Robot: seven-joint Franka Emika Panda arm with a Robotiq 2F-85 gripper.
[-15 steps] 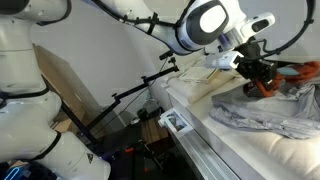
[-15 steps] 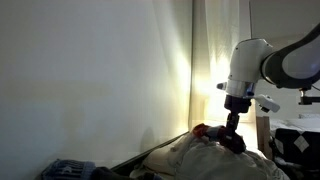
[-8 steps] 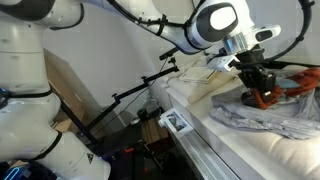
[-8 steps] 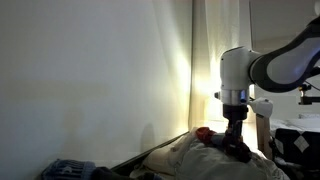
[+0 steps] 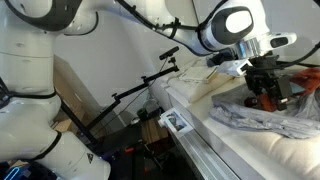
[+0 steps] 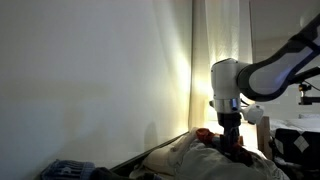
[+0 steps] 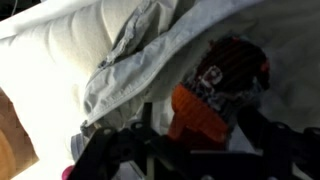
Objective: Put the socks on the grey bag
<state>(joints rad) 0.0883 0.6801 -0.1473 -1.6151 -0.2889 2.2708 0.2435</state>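
- Jaws look spread in the wrist view, their dark links standing either side of the sock (image 7: 218,92) rather than pinching it. Half a second back they were pressed together on it.
- Sock, orange-red at the cuff and dark with a pale mark further up, lies on the crumpled fabric of the grey bag (image 7: 140,58), just beside a raised fold. It seems to rest under its own weight, though I cannot tell whether a pad touches it.
- Gripper (image 5: 266,92) hangs just above the grey bag in both exterior views, pointing down at it. A second ago it was higher over much the same spot on the bag, so it has mostly just dropped.
- Judgement: coming down over the bag and then parting the jaws reads as the release, so this sock's share of the task looks done.
- Second sock: I can make none out for certain. If one is left, it has yet to be fetched.
- Next move would call for a straight lift off the grey bag, since the thin fabric or the sock could snag on a finger and be dragged away.
- Cream bedding (image 5: 290,160) lies under and around the grey bag, the arm (image 5: 232,25) arches over it, and a black stand (image 5: 140,90) is well apart from it.
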